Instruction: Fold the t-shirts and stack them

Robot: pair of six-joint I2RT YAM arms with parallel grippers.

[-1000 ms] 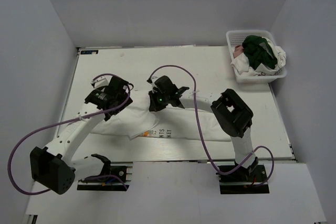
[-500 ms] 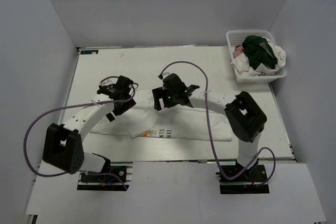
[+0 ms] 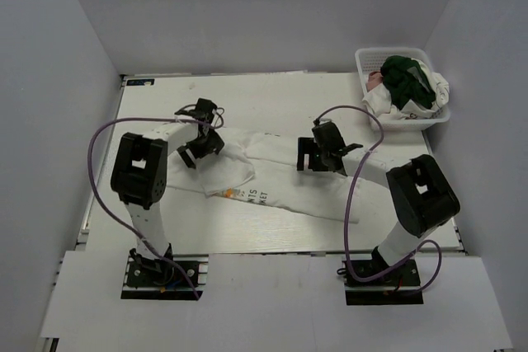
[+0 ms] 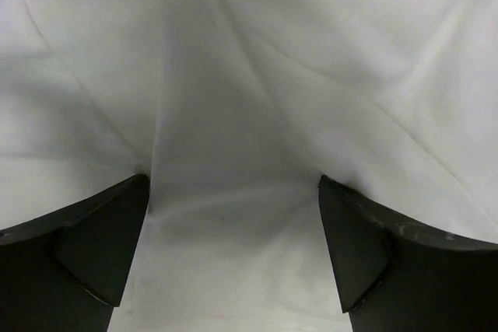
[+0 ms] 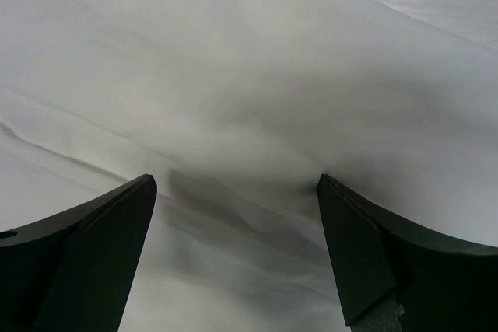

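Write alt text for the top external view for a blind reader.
A white t-shirt with dark lettering lies spread across the table, seen from above. Both arms reach over it, the left hand and right hand open over the cloth. A white basket at the far right corner holds more crumpled shirts, one dark green.

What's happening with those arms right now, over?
Left gripper open, right gripper open, both empty over the white t-shirt. Shirt lies in a long folded band. Nothing in the way; basket stands clear, far corner.
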